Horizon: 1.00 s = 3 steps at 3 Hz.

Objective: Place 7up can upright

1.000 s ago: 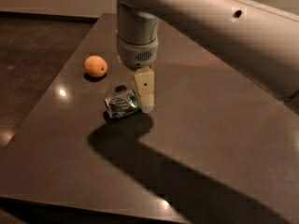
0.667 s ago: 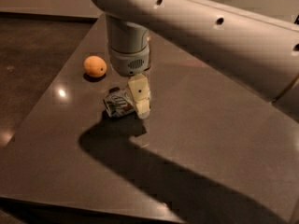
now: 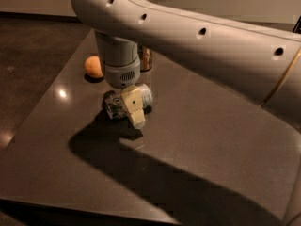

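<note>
The 7up can (image 3: 113, 107) lies on its side on the dark table (image 3: 207, 140), left of centre, its green and white label partly showing. My gripper (image 3: 135, 116) hangs from the wrist straight above and is down at the can, with its cream front part covering the can's middle. The can's right end (image 3: 147, 97) shows past the gripper. The big white arm (image 3: 202, 46) crosses the top of the view and casts a wide shadow over the table's front.
An orange (image 3: 94, 66) sits on the table behind and left of the can. A gold-brown can (image 3: 146, 58) stands upright behind the wrist, partly hidden. The table's left edge (image 3: 42, 98) runs close by, with dark floor beyond.
The arm has swung left and lower, bringing the gripper from beside the can's right end down over its middle. The can and the orange have stayed in place.
</note>
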Motion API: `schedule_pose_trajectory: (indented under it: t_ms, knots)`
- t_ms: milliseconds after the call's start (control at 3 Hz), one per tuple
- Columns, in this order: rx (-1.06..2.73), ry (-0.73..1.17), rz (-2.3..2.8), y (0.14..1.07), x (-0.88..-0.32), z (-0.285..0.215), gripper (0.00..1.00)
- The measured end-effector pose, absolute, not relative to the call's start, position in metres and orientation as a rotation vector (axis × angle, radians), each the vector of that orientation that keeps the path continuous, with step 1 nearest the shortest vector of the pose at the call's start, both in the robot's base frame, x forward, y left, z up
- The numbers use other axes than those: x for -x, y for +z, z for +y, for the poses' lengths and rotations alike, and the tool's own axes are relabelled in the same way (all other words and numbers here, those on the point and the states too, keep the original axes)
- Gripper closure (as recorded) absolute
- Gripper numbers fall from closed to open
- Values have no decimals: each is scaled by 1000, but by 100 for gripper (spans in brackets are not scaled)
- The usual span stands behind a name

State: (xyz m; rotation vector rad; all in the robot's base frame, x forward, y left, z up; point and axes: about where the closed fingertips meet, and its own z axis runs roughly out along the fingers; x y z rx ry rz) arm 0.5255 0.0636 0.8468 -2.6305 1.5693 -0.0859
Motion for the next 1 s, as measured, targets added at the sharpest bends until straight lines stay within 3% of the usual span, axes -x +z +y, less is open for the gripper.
schedule_pose_trajectory:
  t_ms: [333, 1000]
  knots:
    - [2642, -59, 1605, 840, -524, 66, 16]
    - [2610, -40, 1709, 842, -523, 65, 62]
